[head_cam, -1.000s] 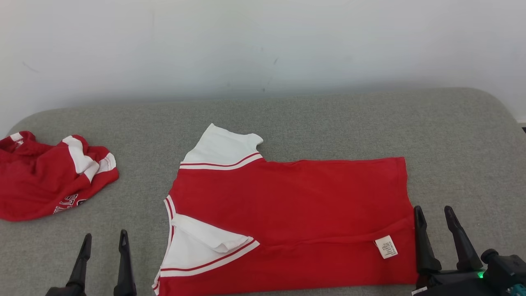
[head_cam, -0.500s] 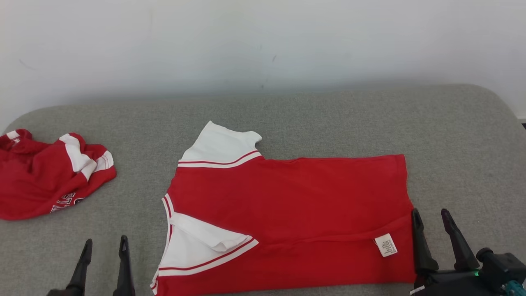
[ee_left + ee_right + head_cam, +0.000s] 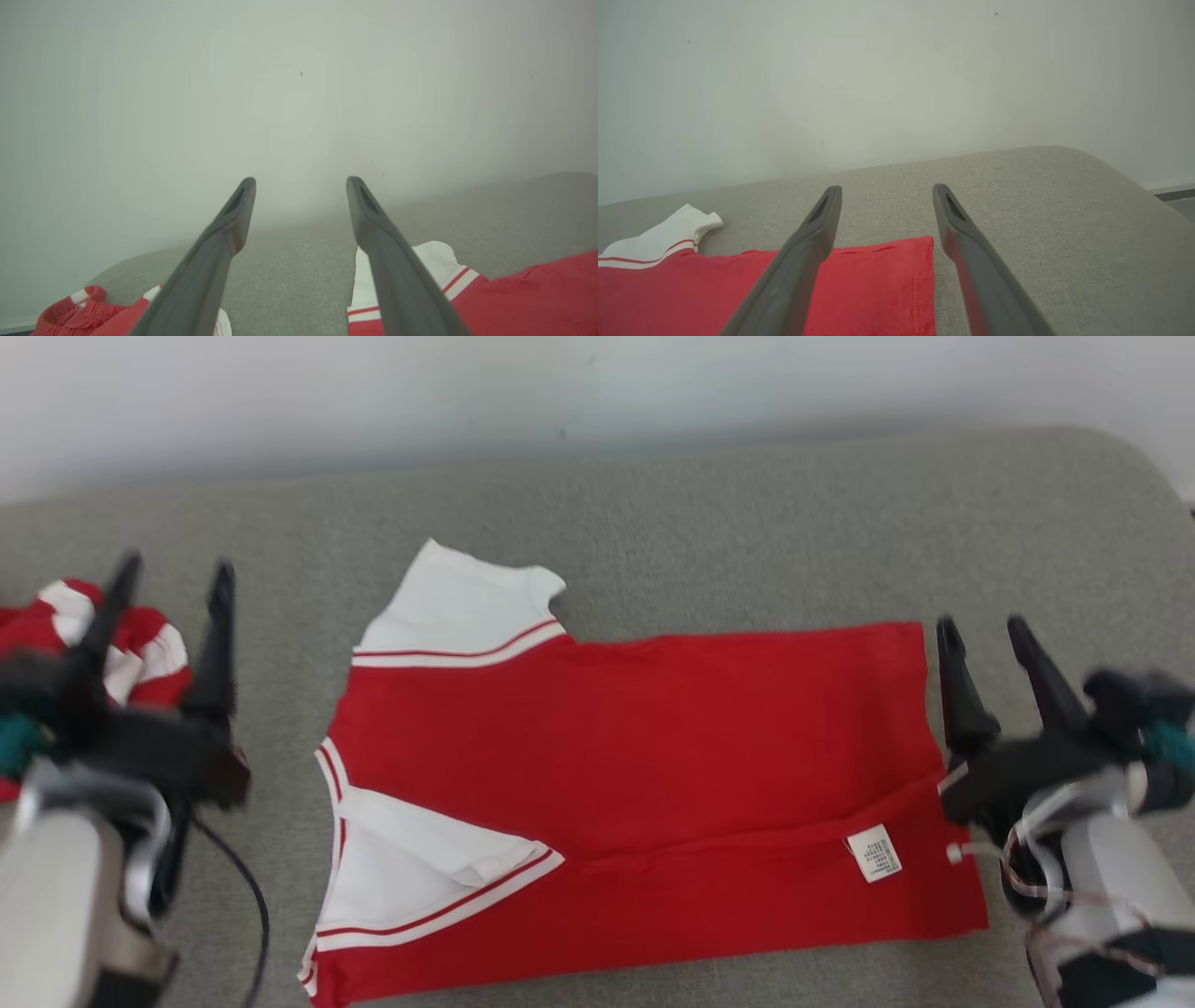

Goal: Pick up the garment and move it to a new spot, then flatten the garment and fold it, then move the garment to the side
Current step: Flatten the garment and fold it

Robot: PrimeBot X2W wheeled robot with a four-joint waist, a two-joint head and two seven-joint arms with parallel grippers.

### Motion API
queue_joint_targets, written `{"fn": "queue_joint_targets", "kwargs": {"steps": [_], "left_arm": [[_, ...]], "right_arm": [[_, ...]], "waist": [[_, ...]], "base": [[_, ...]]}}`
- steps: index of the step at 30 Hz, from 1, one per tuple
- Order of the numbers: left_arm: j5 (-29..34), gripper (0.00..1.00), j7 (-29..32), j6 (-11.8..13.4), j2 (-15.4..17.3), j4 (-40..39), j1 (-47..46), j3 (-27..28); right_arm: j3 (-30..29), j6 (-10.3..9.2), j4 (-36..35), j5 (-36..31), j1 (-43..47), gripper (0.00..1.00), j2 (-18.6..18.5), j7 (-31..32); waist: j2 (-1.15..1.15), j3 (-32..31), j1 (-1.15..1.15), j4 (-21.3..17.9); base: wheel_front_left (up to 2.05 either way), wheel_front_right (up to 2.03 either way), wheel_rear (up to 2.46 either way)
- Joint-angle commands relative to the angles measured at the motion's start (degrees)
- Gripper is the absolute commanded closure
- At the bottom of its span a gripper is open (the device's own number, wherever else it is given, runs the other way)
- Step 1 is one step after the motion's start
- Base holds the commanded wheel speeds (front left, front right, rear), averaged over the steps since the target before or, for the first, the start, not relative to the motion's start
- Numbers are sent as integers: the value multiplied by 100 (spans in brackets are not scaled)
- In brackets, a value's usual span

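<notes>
Folding garment [image 3: 653, 756] | lies flat, part-folded, right of crumpled shirt [image 3: 149, 649] | left pincer [image 3: 177, 565] over that shirt, right pincer [image 3: 982, 623] farthest from it, both spread wide, empty | grip matching edge corners evenly

the flat red-and-white cloth shirt [image 3: 635, 747] looks soft and matt, its small white printed label [image 3: 875, 852] at 5 o'clock smooth. the grey upholstered surface [image 3: 747, 523] beneath is coarse-woven. the long dark fingers of the left gripper [image 3: 177, 567] and right gripper [image 3: 980, 625] look like matt plastic.
</notes>
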Motion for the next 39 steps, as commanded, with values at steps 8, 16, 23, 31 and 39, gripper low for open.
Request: {"fn": "queue_joint_targets", "kwargs": {"steps": [8, 16, 23, 31, 39], "left_arm": [[-349, 0, 798, -150, 539, 765, -1743, -312], [-791, 0, 1538, -158, 924, 1494, -2651, -1104], [-1284, 0, 2090, -159, 1174, 1969, -3105, -1897], [-1571, 0, 2402, -158, 1297, 2483, -3505, -2544], [-1783, 0, 2491, -159, 1363, 2841, -3745, -3003]], "right_arm": [[411, -14, 1192, 44, -1541, 0, 85, 515], [919, -14, 2127, 268, -2441, 0, 224, 829], [1370, -14, 2573, 530, -2903, 0, 336, 926], [1873, -14, 2856, 869, -3208, 0, 449, 899], [2261, -14, 3054, 1126, -3430, 0, 478, 806]], "waist": [[-1, 1176, -1, -719], [-1, 1470, -1, -1115], [-1, 1541, -1, -1281], [-1, 1641, -1, -1342], [-1, 1714, -1, -1378]], "base": [[0, 0, 0], [0, 0, 0], [0, 0, 0], [0, 0, 0], [0, 0, 0]]}}
